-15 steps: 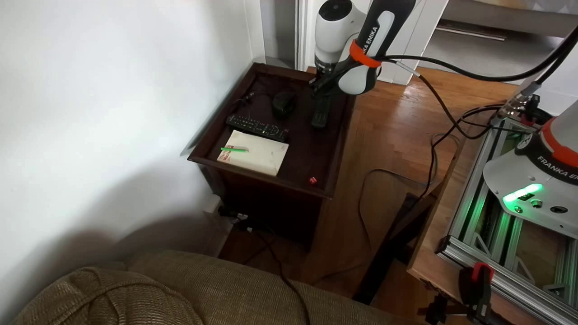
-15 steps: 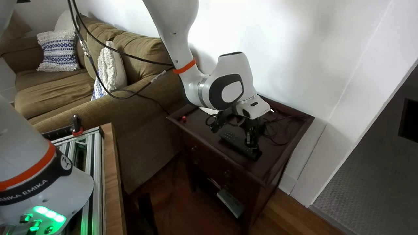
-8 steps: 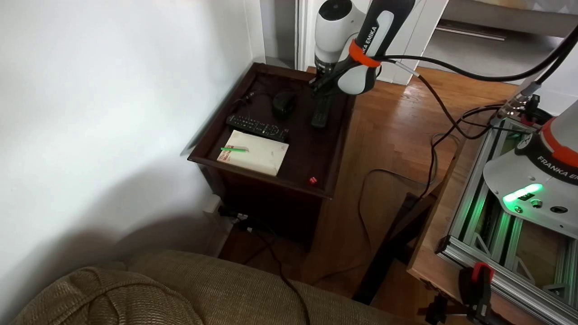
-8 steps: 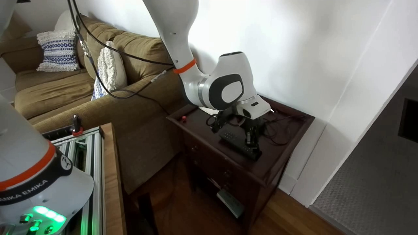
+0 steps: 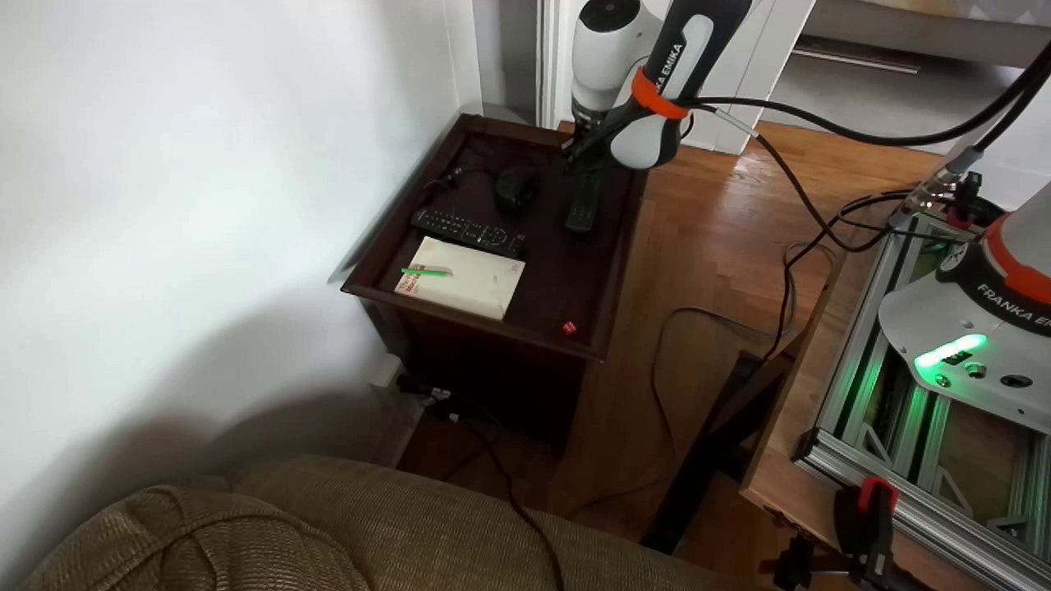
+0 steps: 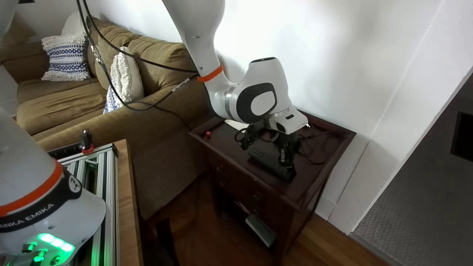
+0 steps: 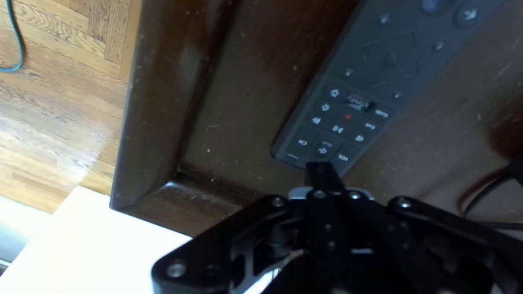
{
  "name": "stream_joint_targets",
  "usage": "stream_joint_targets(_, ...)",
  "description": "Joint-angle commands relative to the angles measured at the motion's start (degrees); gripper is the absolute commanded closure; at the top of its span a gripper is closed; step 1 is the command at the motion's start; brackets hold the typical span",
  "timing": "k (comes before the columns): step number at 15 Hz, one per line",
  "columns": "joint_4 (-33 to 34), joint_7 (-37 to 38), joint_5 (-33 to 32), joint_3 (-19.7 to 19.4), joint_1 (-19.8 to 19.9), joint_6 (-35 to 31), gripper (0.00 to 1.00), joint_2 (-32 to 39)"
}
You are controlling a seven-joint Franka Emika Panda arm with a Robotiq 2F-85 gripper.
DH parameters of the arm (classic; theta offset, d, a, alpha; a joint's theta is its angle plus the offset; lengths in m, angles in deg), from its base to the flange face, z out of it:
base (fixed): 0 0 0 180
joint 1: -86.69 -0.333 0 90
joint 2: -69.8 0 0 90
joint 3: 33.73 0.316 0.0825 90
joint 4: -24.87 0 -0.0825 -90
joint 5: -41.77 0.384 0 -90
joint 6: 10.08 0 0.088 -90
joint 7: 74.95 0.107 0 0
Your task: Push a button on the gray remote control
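Observation:
The gray remote control [image 7: 355, 102] lies on the dark wooden side table [image 7: 241, 106]. In the wrist view its near end shows the CH, mute and VOL buttons. It also shows in both exterior views [image 5: 583, 209] [image 6: 264, 159], partly hidden by my gripper and arm. My gripper [image 7: 322, 169] is shut with nothing in it. In the wrist view its fingertips overlap the remote's near end, just below the mute and VOL buttons. The gripper [image 6: 286, 164] points down over that end in an exterior view. I cannot tell whether the tips touch the remote.
In an exterior view, a longer black remote [image 5: 468, 232], a pale booklet [image 5: 472, 283] with a green pen [image 5: 424, 272], a stubby black device [image 5: 516, 187] and a red die [image 5: 569, 328] lie on the table. Thin cables [image 6: 314, 155] lie near the wall.
My arm and gripper have shifted very slightly upward and sideways in both exterior views since half a second ago. The remote has not visibly moved.

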Motion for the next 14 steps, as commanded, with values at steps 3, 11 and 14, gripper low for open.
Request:
stream_joint_targets(3, 0.13, -2.72, 1.62, -0.19, -0.2, 3.26, 1.0, -0.81)
stream_joint_targets(11, 0.6, -2.36, 1.55, 0.6, 0.3, 4.06, 1.0, -0.46)
stream_joint_targets(14, 0.76, -2.25, 1.67, 0.69, 0.38, 4.07, 1.0, -0.55)
